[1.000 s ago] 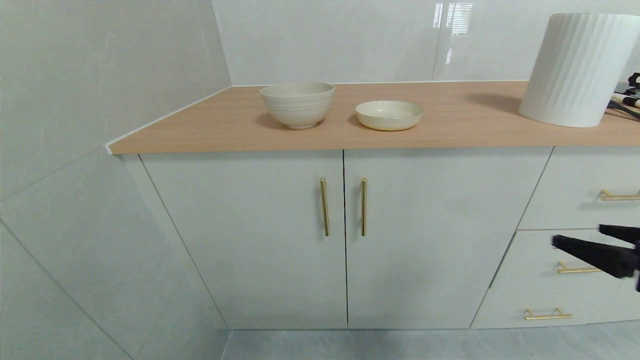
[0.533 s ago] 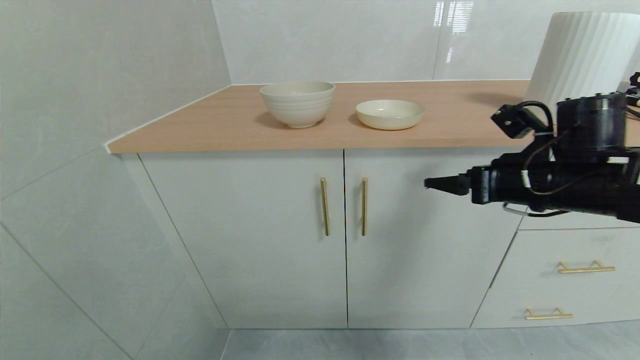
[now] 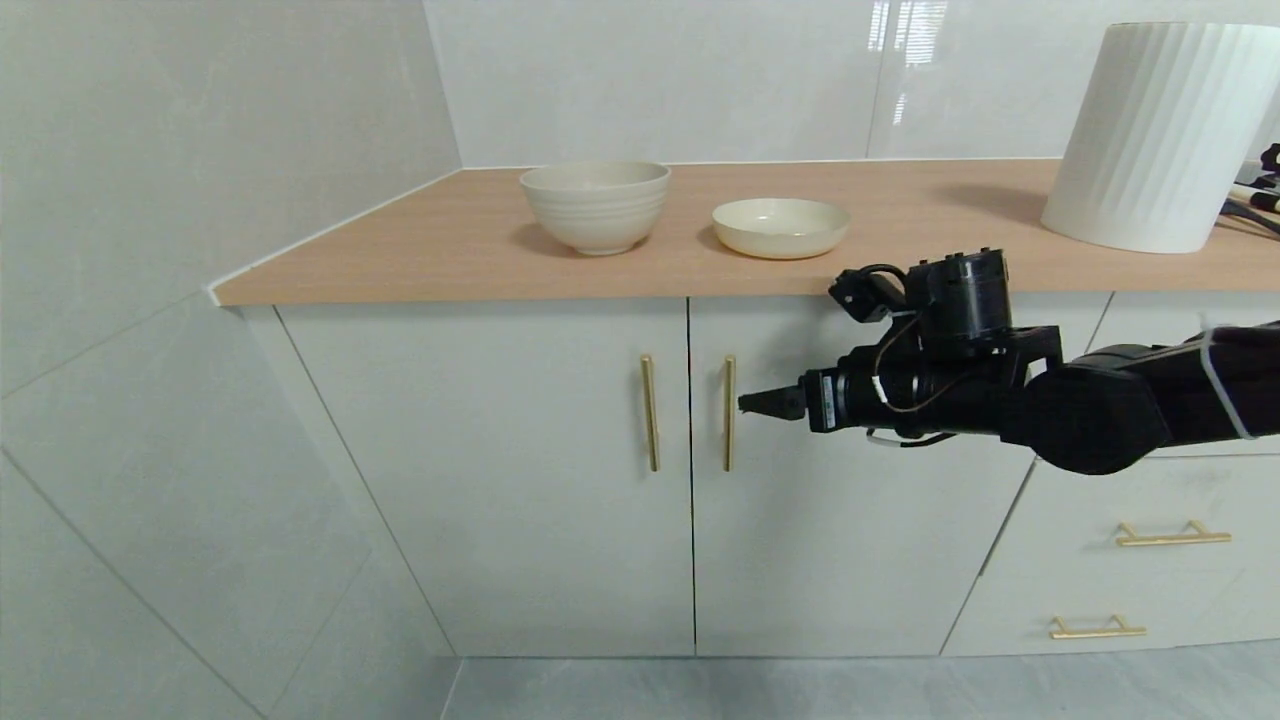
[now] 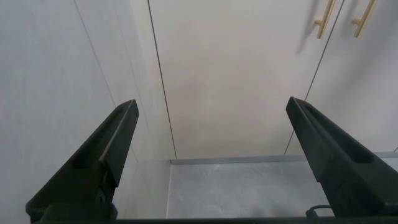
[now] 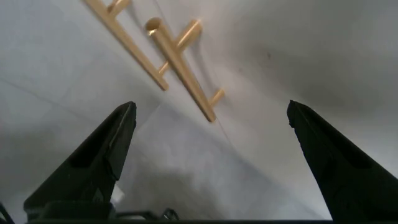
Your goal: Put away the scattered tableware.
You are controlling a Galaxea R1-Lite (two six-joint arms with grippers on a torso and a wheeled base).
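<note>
I can't tell whether the right gripper [image 3: 762, 403] touches the right door handle [image 3: 728, 412] or stops just beside it; seen side-on, its fingers merge into one dark tip. Through the left wrist camera, that handle and the left door handle [image 3: 649, 412] are cut off above their lower ends. To the right of the handle, the right arm [image 3: 1100, 410] covers part of a drawer [image 3: 1150, 340] and runs out of the picture. Above the handle and to its left, the deep bowl [image 3: 595, 207] hides its own inside. Far right of the handle, the white ribbed container [image 3: 1160, 135] is clipped at the edge, and the dark sticks [image 3: 1262, 195] beside it are too cut off to name.
</note>
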